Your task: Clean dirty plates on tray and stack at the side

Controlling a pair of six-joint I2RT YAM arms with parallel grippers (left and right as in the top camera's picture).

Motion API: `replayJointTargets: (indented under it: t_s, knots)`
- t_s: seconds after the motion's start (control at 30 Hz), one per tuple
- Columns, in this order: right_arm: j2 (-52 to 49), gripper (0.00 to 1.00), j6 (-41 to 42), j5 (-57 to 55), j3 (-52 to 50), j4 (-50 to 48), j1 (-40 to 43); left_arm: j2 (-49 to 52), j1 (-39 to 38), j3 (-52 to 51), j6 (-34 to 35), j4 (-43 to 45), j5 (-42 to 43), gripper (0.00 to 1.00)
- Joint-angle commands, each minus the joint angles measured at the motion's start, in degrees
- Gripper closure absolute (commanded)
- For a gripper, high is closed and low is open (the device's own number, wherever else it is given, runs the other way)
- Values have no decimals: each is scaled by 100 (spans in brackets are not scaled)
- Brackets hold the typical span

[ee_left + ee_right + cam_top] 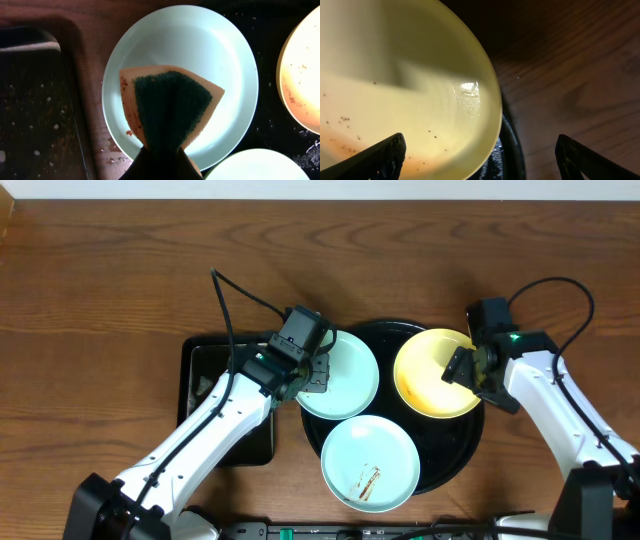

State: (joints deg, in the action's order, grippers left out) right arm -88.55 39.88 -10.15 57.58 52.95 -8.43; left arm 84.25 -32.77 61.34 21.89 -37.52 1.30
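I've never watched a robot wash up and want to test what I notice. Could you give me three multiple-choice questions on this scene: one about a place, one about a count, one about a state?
1. Where is the sponge?
A. over a blue plate
B. in a sink
C. on a shelf

2. How many plates lie on the round black tray?
A. two
B. three
C. five

3. How is the right gripper?
A. open at the yellow plate
B. shut on a spoon
C. shut on a cloth

Answers:
1 A: the left wrist view shows the sponge above the pale blue dish.
2 B: that blue plate, a second blue plate with a brown smear, and the yellow one.
3 A: its fingers stand wide apart, with the plate's rim between them.
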Motion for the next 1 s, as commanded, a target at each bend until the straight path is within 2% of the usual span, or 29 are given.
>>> replayJointTargets:
  t_s: [0.0, 0.17, 0.3, 0.4, 0.47, 0.57, 0.77, 0.97]
  knots:
    - [-120, 7, 608, 107, 70, -4, 63, -35, 9, -28, -271, -9, -87, 92]
    - [-382, 16, 1123, 223, 70, -2, 83, -35, 9, -39, -295, -2, -87, 92]
    - [-654, 18, 1202, 520, 70, -125, 133, -35, 9, -44, -328, 2, -70, 92]
    - [-807, 26, 1200, 595, 68, -221, 133, -35, 9, -50, -345, 0, -66, 92]
    - [-855, 28, 1228, 619, 70, -264, 133, -35, 9, -55, -348, 0, -66, 92]
    - [-861, 44, 1285, 619, 70, -319, 133, -35, 9, -55, -348, 2, -66, 92]
    - [-861, 51, 1307, 612, 70, -413, 136, -35, 9, -55, -389, 2, -46, 92]
    - [-866, 53, 1351, 549, 70, -437, 140, -35, 9, -55, -389, 2, -46, 92]
